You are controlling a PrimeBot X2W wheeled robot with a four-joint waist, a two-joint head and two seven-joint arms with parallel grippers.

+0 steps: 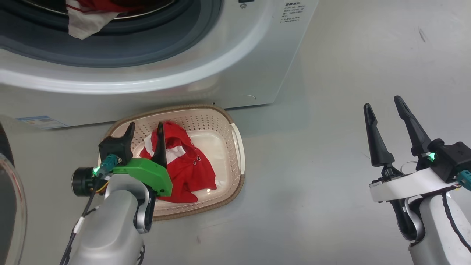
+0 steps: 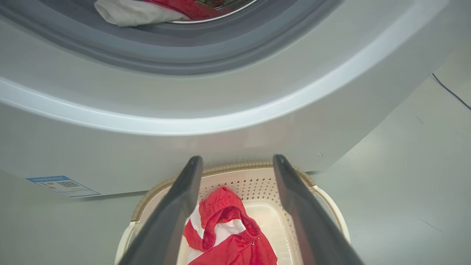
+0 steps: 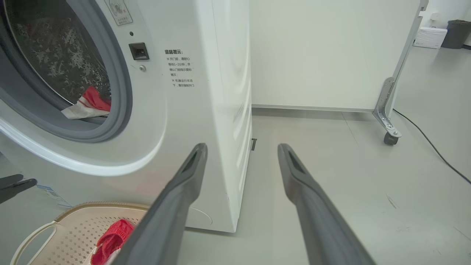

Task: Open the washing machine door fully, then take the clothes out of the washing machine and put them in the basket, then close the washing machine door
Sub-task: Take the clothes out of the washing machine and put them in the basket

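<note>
The white washing machine [image 1: 206, 73] stands open, and red-and-white clothes [image 1: 86, 14] hang over its grey gasket lip. The same clothes [image 3: 88, 106] lie at the drum's mouth. The washing machine door [image 1: 11, 206] shows as a glass edge at the far left. On the floor before the machine sits the cream basket [image 1: 235, 147] with a red garment [image 1: 184, 165] inside. My left gripper [image 1: 144, 127] hovers open over the basket's left part, above the garment [image 2: 228, 235], holding nothing. My right gripper [image 1: 384, 105] is open over bare floor to the right, empty.
Grey floor [image 1: 331, 147] lies right of the basket. A white wheeled partition [image 3: 331, 55] stands behind the machine's right side, with a cable [image 3: 430, 143] on the floor and a dark bin [image 3: 456, 33] far off. A blue label [image 1: 40, 121] marks the machine's lower left.
</note>
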